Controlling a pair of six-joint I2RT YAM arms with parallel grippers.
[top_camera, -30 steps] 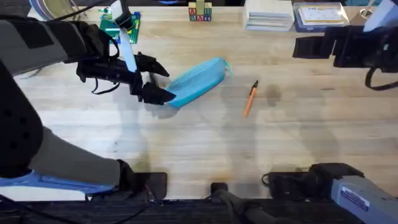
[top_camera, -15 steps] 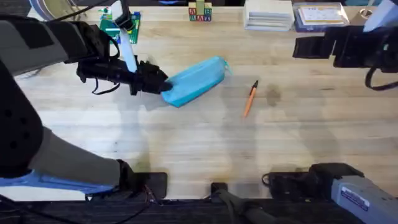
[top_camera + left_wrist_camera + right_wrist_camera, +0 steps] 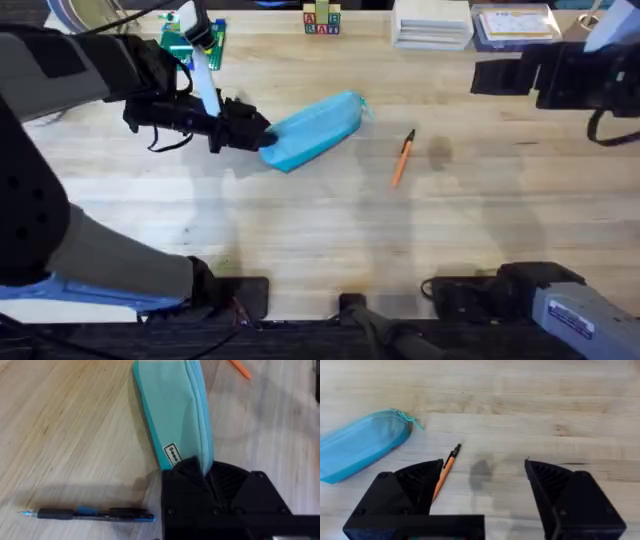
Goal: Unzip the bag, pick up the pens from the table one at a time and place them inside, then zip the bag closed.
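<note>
Wooden surface [image 3: 300, 230] under me: my left fingers [image 3: 205, 472] pinch the blue bag [image 3: 315, 132] at its end; right fingers [image 3: 485, 477] spread wide, empty, above the orange pen [image 3: 445, 472].

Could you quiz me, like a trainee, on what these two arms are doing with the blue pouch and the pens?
1. True or false: the left gripper has closed on one end of the bag.
2. Which pen lies beside the right gripper: A orange, B dark?
3. Fill in: the bag's zipper looks ____.

Key: 1 true. 2 A, the orange pen; the dark pen lies by the left gripper. 3 closed.
</note>
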